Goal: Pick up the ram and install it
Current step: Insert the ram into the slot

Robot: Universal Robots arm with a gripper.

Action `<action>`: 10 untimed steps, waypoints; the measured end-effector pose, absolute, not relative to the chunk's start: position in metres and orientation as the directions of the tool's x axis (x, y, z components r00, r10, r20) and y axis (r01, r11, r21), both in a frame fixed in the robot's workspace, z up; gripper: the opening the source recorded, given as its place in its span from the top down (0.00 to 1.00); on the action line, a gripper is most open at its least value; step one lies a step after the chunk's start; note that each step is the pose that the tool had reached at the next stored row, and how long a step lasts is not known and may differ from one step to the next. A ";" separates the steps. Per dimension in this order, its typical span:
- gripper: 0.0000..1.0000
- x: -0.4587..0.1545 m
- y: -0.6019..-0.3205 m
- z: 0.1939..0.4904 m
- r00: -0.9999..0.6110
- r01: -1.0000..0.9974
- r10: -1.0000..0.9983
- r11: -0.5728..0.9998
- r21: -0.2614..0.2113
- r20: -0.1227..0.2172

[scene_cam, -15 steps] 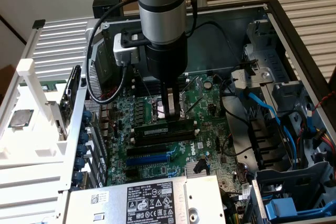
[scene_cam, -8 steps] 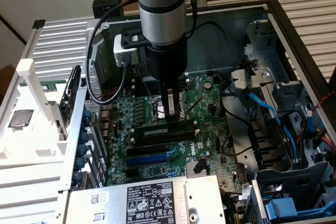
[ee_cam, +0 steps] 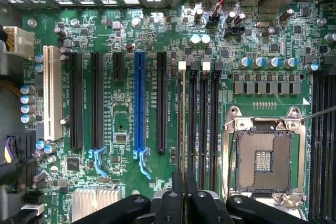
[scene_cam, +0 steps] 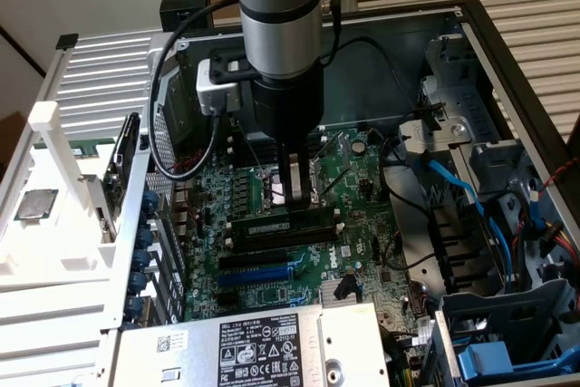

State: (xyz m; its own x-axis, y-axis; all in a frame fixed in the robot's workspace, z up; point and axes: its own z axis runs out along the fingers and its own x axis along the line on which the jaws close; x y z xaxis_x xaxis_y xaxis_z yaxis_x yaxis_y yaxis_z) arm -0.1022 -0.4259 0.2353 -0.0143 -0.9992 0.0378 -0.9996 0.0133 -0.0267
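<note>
1. Gripping the ram (ee_cam: 182, 129), the tool (ee_cam: 184, 178) is nearly closed on its top edge.
2. The ram stands upright in the memory slot farthest from the empty CPU socket (ee_cam: 264, 159).
3. The blue PCIe slot (ee_cam: 139, 103) and the white PCI slot (ee_cam: 51, 93) are farther along the motherboard (ee_cam: 121, 124).

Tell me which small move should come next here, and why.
Probably press straight down a little: the jaws stand shut on the long, thin green circuit-board ram stick, lined up along a long black plastic memory slot with white end clip, seemingly not fully seated.
</note>
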 end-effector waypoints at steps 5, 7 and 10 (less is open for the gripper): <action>0.88 -0.102 -0.426 0.235 -0.014 -1.000 -0.999 0.013 -0.025 0.038; 0.88 -0.102 -0.426 0.234 -0.013 -1.000 -0.999 0.012 -0.024 0.038; 0.88 -0.102 -0.426 0.233 -0.013 -1.000 -0.999 0.012 -0.023 0.038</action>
